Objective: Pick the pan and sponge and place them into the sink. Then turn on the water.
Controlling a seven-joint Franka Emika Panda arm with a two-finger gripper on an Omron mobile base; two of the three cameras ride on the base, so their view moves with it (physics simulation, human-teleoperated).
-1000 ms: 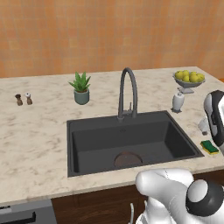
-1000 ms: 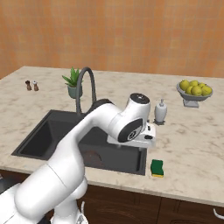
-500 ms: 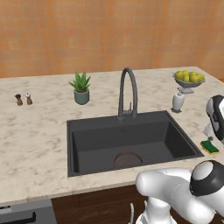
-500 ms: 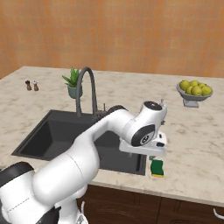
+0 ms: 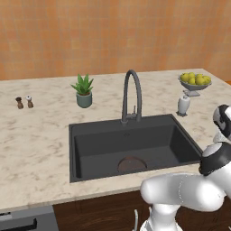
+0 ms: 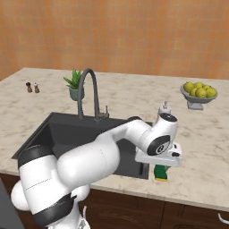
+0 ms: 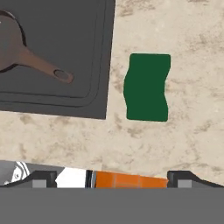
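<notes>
Closest to me, the white arm's two-finger gripper (image 7: 112,181) hangs over the front lip of the counter, pointing straight down, and its two dark fingertips (image 7: 43,179) stand wide apart with nothing between them, so it is spread and empty. Directly ahead of those tips, a little toward the right-hand one, lies the small rectangular sponge with its green scouring top (image 7: 147,86) facing up, flat on the speckled beige marble counter (image 7: 192,52). Its long axis runs away from the gripper, roughly square to the line between the fingertips, so I judge the fingers could close across its short width once the hand moves forward over it and drops; little or no wrist turn seems needed. From the right base view the sponge (image 6: 161,173) sits just below the hand, near the counter edge, beside the right rim of the large dark grey rectangular sink (image 6: 49,129). Off to the gripper's left, the dark brown round frying pan (image 7: 26,52) already rests inside the basin, handle angled toward the sponge. Farther back stand the tall arched dark grey faucet (image 5: 131,97), with no stream falling from it, then a white soap dispenser (image 5: 183,104) and a grey bowl of yellow fruit (image 5: 194,82).
</notes>
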